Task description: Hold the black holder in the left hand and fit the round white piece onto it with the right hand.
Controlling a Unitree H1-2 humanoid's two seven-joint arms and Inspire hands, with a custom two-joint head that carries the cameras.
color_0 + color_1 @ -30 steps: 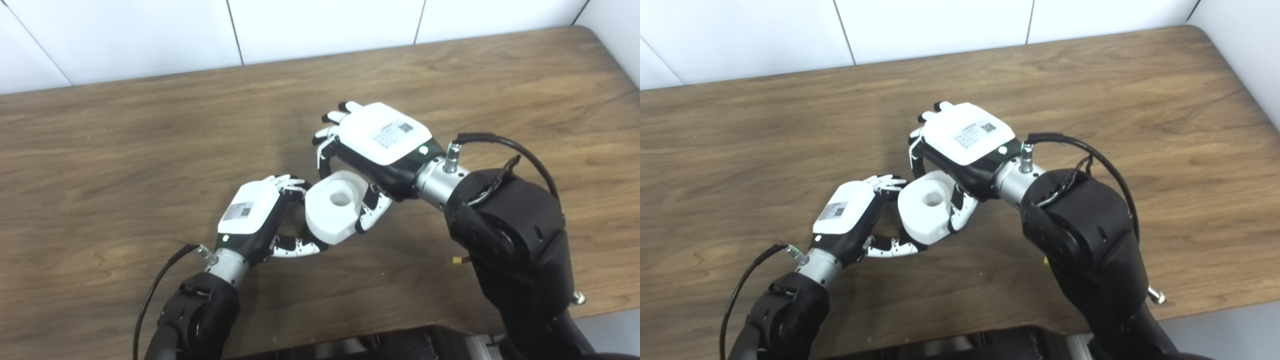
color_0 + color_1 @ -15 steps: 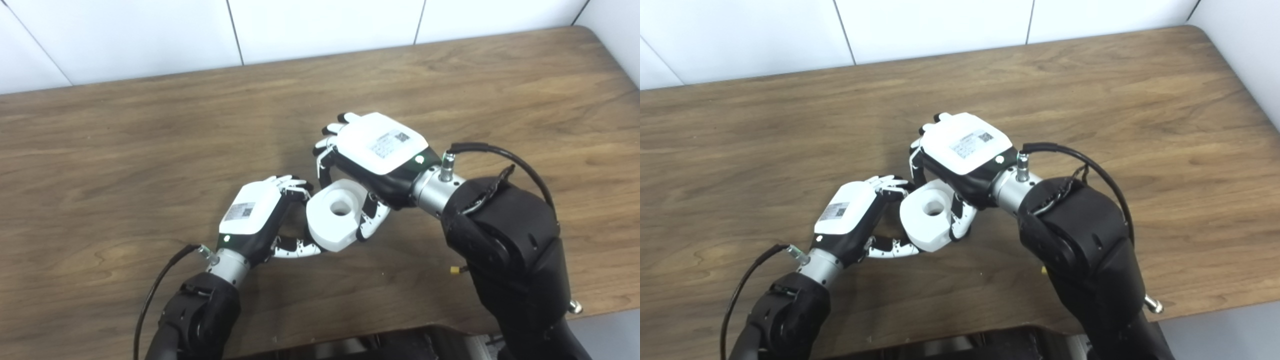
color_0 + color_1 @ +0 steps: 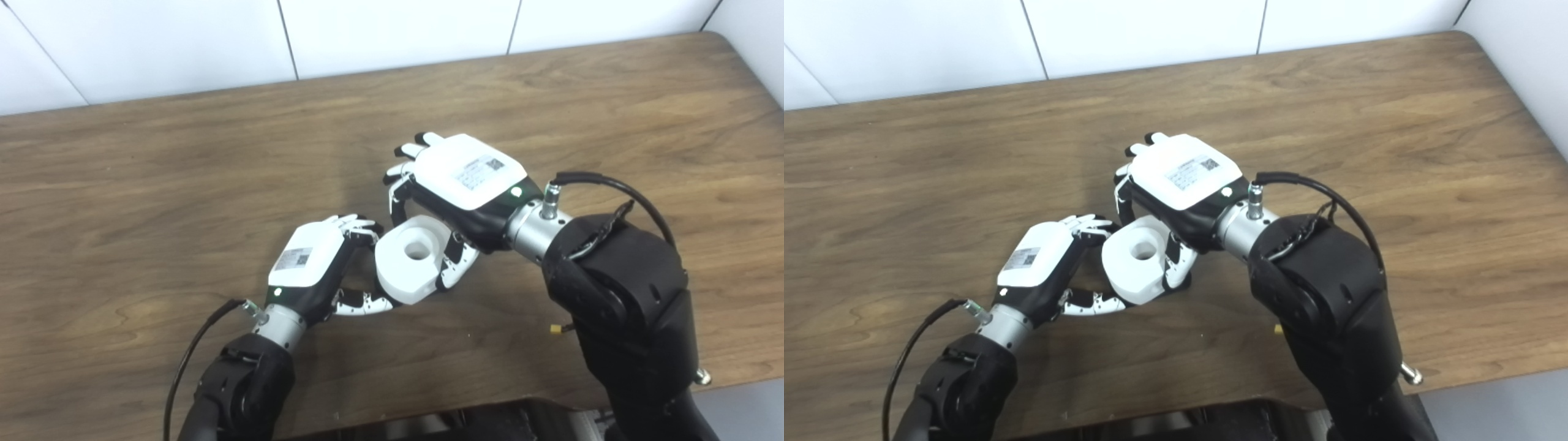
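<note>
Gripping the round white piece (image 3: 413,257) near the middle of the frame, the right hand (image 3: 465,177) comes in from the lower right on a bulky black arm (image 3: 618,294); its fingers (image 3: 398,184) curl down over the upper edge of the piece and its thumb (image 3: 456,266) presses the piece's right side, so the hand is closed around it; the piece is a thick white ring with a round hole (image 3: 418,249) facing up toward the cameras, held tilted a little above the wooden table (image 3: 153,184); just to its left, the left hand (image 3: 312,263) rises from the lower left of the frame, white back plate up, its fingertips (image 3: 361,226) bent in against the upper left rim of the piece and its thumb (image 3: 361,303) reaching along underneath the lower left edge; both hands thus touch the white piece from opposite sides; the black holder cannot be made out in either view, since whatever lies inside the left hand's curled fingers is hidden by the hand and the white piece, so whether that hand has hold of anything cannot be told; a black cable (image 3: 190,355) loops from the left wrist toward the bottom edge, and another cable (image 3: 612,187) arcs from the right wrist over the forearm; white wall panels (image 3: 398,24) run across the top of the frame behind the table's far edge.
</note>
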